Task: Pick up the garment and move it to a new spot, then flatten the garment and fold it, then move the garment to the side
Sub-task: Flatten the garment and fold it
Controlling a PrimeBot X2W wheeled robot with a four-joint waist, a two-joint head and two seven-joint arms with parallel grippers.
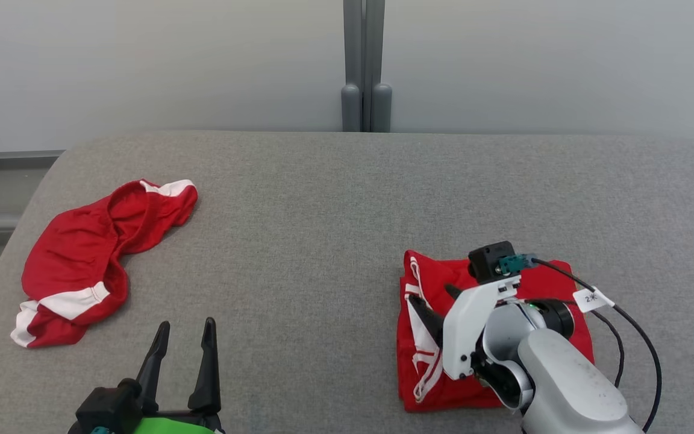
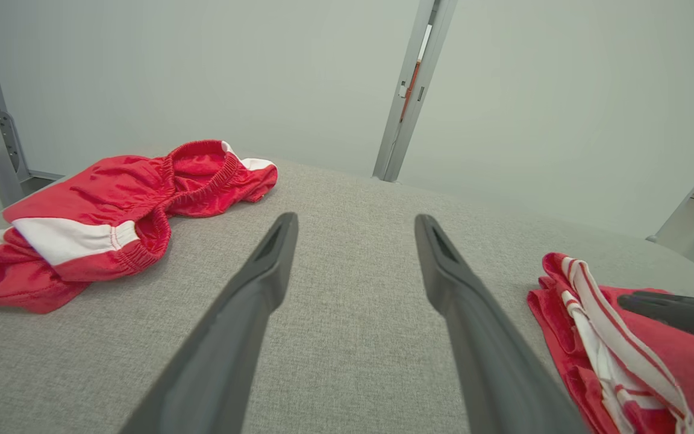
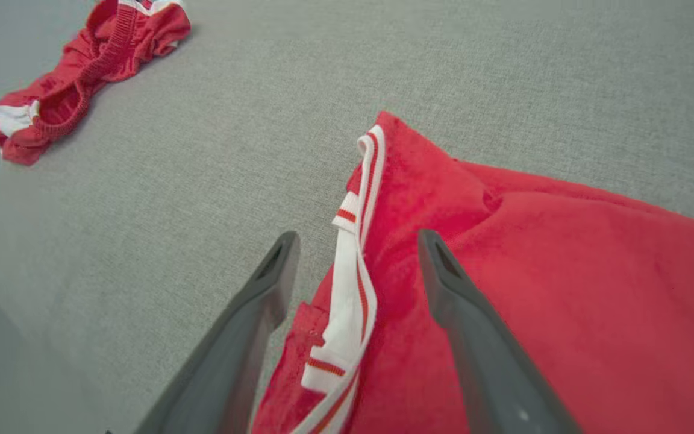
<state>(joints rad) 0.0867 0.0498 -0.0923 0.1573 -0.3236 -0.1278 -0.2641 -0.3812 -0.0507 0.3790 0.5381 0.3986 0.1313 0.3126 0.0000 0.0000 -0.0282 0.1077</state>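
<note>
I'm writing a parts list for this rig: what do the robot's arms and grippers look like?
Each gripper has two long, tapering dark grey fingers. The left gripper has a black base with a green cover. The right gripper joins a white bracket and silver-grey forearm, with a black camera block, a teal plug and black cables bearing a white tag.

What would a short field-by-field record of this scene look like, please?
Surface: grey padded surface
Garment at robot's right: folded red garment with white striped trim, lying in a rough rectangle
Garment at robot's left: red shorts with white bands, crumpled, elastic waistband gaping
Right gripper: open, over the folded garment's trimmed edge, holding nothing
Left gripper: open, over bare surface between the two garments, holding nothing
Fold: looks done
</note>
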